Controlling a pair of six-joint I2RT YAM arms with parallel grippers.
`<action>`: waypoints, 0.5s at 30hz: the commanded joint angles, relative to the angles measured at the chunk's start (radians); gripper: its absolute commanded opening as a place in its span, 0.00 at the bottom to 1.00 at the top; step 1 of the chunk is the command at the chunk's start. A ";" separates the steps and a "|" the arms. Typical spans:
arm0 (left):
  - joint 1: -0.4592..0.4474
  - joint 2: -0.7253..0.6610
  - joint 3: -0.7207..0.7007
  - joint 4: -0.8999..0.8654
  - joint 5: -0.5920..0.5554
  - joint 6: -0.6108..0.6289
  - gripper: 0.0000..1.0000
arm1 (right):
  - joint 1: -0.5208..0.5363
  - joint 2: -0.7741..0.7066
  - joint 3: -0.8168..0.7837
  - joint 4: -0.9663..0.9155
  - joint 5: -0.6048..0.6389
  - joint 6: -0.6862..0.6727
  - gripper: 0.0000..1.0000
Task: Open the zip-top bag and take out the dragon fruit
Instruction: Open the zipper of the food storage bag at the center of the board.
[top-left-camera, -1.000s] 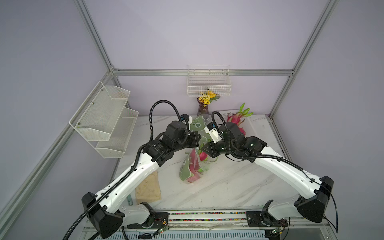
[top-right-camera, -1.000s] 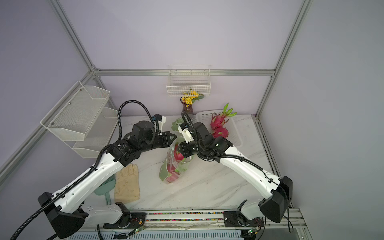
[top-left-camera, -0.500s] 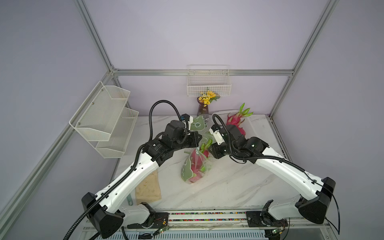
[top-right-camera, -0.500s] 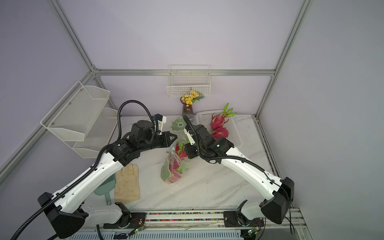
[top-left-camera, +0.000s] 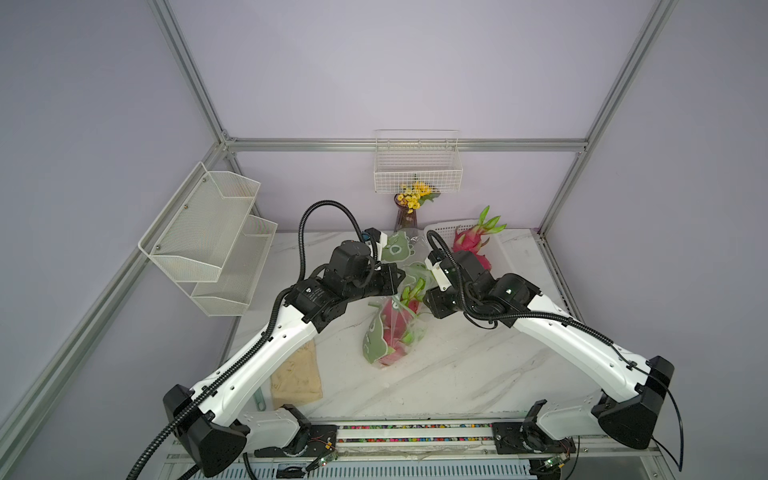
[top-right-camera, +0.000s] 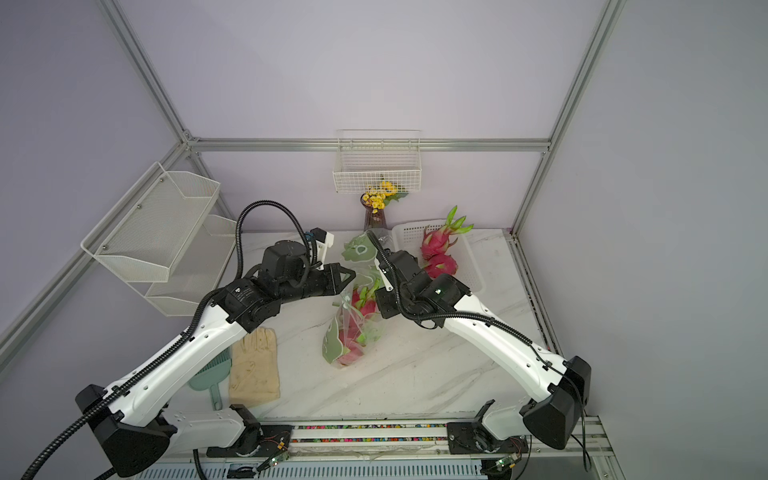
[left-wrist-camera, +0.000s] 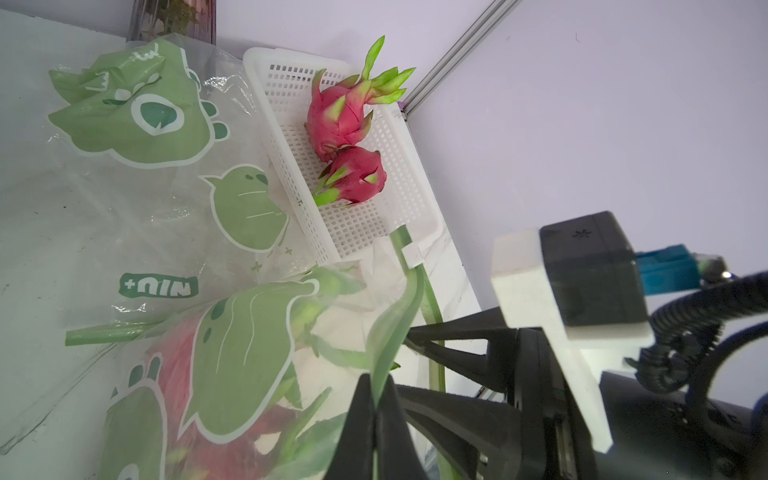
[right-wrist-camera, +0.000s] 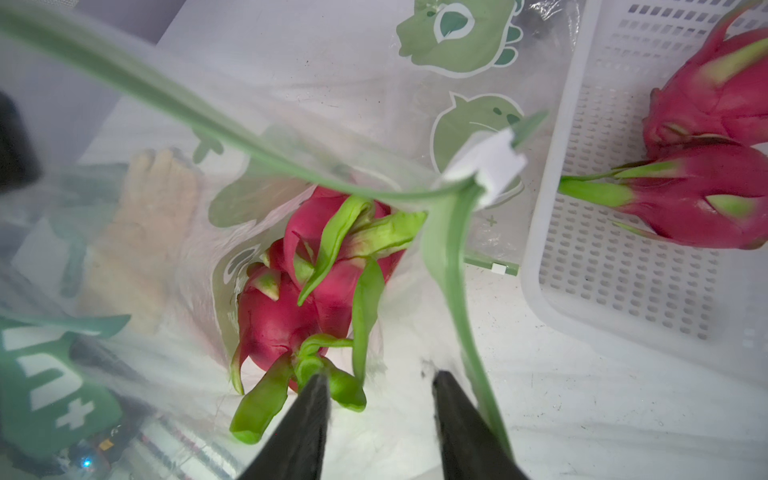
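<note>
The zip-top bag (top-left-camera: 388, 336) (top-right-camera: 347, 332), clear with green cartoon prints, stands slumped at mid-table. My left gripper (left-wrist-camera: 376, 380) (top-left-camera: 400, 275) is shut on its green zip rim (left-wrist-camera: 399, 316) and holds the mouth up. Two dragon fruit (right-wrist-camera: 316, 282) (top-left-camera: 395, 318) lie inside, their green spikes pointing toward the mouth. My right gripper (right-wrist-camera: 380, 380) is open at the mouth with nothing between its fingers; one finger (right-wrist-camera: 311, 399) is above a fruit's green tuft. The white zip slider (right-wrist-camera: 486, 162) sits at the far end of the rim.
A white perforated basket (top-left-camera: 505, 253) (left-wrist-camera: 361, 232) at the back right holds two more dragon fruit (top-left-camera: 469, 245) (left-wrist-camera: 345, 120). A second, flat printed bag (left-wrist-camera: 137, 120) lies behind. A flower vase (top-left-camera: 409, 208), a glove (top-right-camera: 253, 365), a teal dustpan (top-right-camera: 212, 374) and a wall rack (top-left-camera: 208, 237) stand around.
My right gripper's jaws have spread apart and its wrist has shifted slightly right. The bag mouth gapes wider, and the fruit's green tips now show. The left arm has kept its hold.
</note>
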 joint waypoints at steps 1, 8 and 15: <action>0.008 -0.020 0.025 0.103 0.018 -0.005 0.00 | 0.005 0.006 0.029 -0.011 -0.022 0.017 0.46; 0.009 -0.011 0.025 0.120 0.039 -0.020 0.00 | 0.005 0.009 -0.028 0.126 -0.149 0.006 0.40; 0.008 -0.009 0.020 0.128 0.054 -0.025 0.00 | 0.005 0.030 -0.034 0.141 -0.123 -0.008 0.35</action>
